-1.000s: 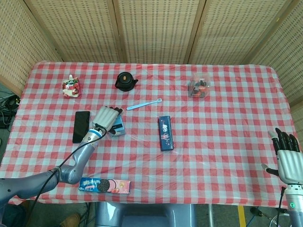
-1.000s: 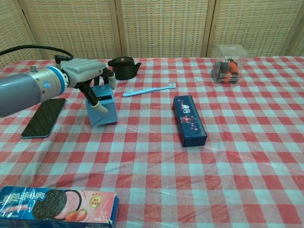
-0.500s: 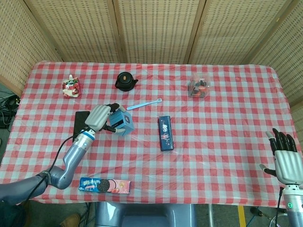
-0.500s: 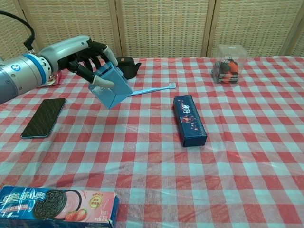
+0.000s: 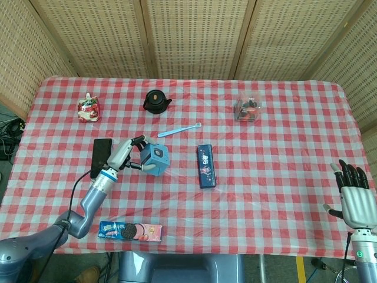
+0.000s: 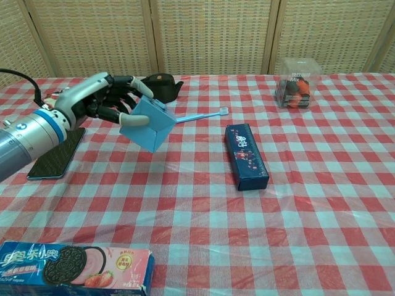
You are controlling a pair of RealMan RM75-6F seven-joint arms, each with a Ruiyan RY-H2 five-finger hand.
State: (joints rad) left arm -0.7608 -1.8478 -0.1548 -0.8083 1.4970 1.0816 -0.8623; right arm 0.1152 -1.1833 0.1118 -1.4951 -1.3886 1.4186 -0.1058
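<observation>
Since a second ago I've lifted the blue box (image 5: 155, 158) off the cloth and tipped it; it was standing by the phone (image 5: 101, 157) under my left hand (image 5: 125, 152), and now it hangs tilted in the air, carried a little toward the table's middle. From the head view, the left hand grips the box from its left side, fingers on its far side and thumb on its near side, with the phone just behind the wrist and the toothbrush (image 5: 179, 130) just beyond the box. The dark carton (image 5: 205, 165) lies near to the right, with a bare strip of checks between it and the box. The kettle (image 5: 156, 101) and the red pouch (image 5: 88, 109) sit toward the far edge, the clear tub (image 5: 248, 110) far right of them, and the cookie pack (image 5: 130, 231) right at the near edge. My right hand (image 5: 355, 197) hangs off the table's right edge, fingers straight and spread, holding nothing; the cloth in front of it is open. From the chest view, the left hand (image 6: 99, 98) has the box (image 6: 148, 123) pinched corner-down, clear of the cloth, with the kettle (image 6: 160, 87) behind it and the toothbrush (image 6: 196, 115) running off to its right. The carton (image 6: 246, 155) is well apart, with free cloth between. The phone (image 6: 57, 153) lies under my forearm, and the cookie pack (image 6: 73, 267) fills the near left corner.
</observation>
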